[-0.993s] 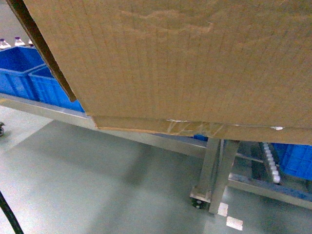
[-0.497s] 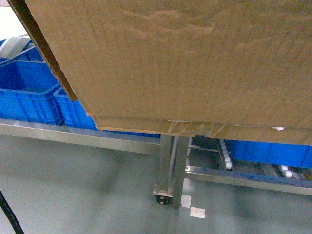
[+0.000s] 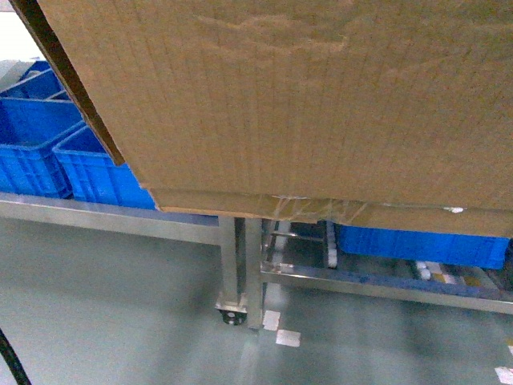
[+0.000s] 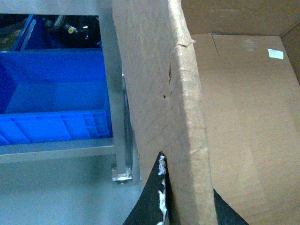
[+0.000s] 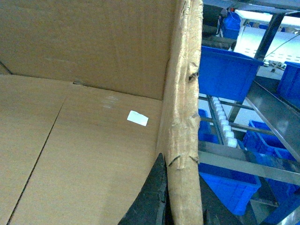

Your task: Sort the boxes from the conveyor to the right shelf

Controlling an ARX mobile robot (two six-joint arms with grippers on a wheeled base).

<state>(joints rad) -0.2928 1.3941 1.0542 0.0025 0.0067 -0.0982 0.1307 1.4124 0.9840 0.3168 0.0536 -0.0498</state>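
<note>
1. Cardboard carton (image 3: 304,104) is carried aloft between both arms – it fills the top of the head view, tilted, taped bottom seam (image 3: 317,210) facing the camera.
2. Left gripper (image 4: 187,206): dark fingers (image 4: 152,201) straddle the carton's left wall, one outside, one inside – pinched onto the wall.
3. Right gripper (image 5: 180,206): same on the right wall, fingers (image 5: 152,201) either side of the ragged rim – clamped on it.
4. Stainless-steel shelf (image 3: 240,265) sits beyond and below the carton; its roller rail with white wheels (image 5: 222,122) lies just right of the right wall, so the right arm is nearer. Likely step: carry the carton over onto the rail.
5. Carton: brown corrugated, torn flapless rim, open top, small white sticker (image 5: 138,118) on the floor inside. Blue plastic crates (image 3: 48,144) occupy the shelf – smooth, rigid.
6. Conveyor not in view.
</note>
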